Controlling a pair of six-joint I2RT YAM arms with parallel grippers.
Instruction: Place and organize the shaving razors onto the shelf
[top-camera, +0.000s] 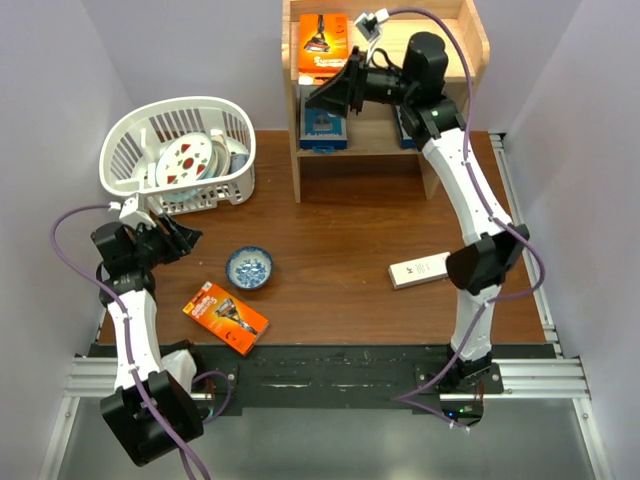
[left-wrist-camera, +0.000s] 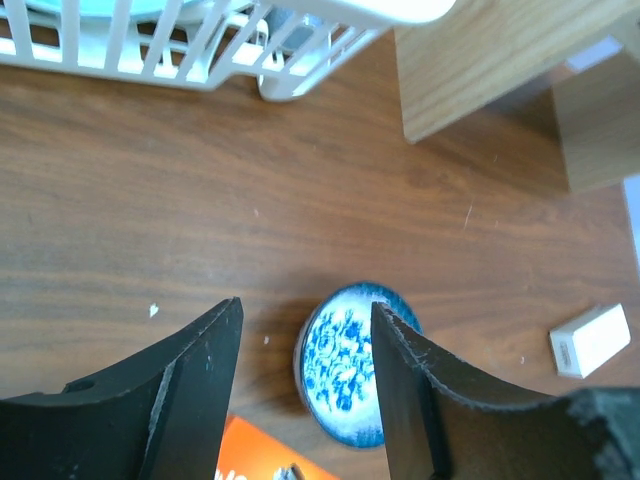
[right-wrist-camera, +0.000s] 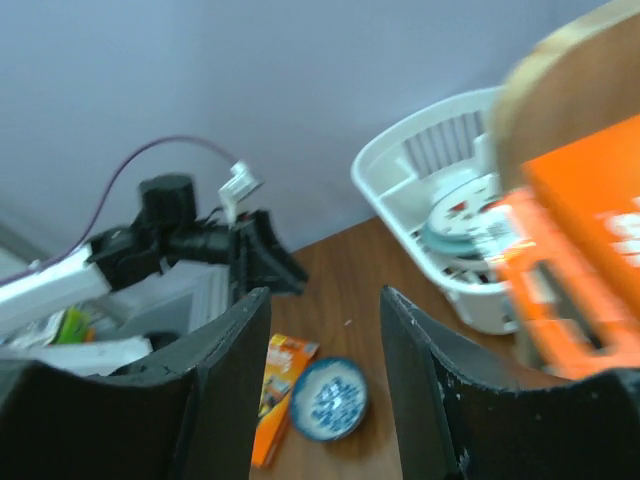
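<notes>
The pine shelf (top-camera: 478, 45) stands at the back of the table. An orange razor pack (top-camera: 322, 42) stands on its top tier, and blue packs (top-camera: 322, 130) sit on its lower tier. Another orange razor pack (top-camera: 226, 317) lies flat on the table at the near left. My right gripper (top-camera: 322, 95) is open and empty, held in front of the shelf's left part; in its wrist view (right-wrist-camera: 325, 300) the shelved orange pack (right-wrist-camera: 590, 230) is blurred at the right. My left gripper (top-camera: 190, 240) is open and empty above the table, over the bowl in its wrist view (left-wrist-camera: 305, 310).
A white slotted basket (top-camera: 180, 155) with dishes stands at the back left. A small blue-patterned bowl (top-camera: 249, 268) sits beside the table's orange pack. A white box (top-camera: 420, 270) lies at the right, near the right arm.
</notes>
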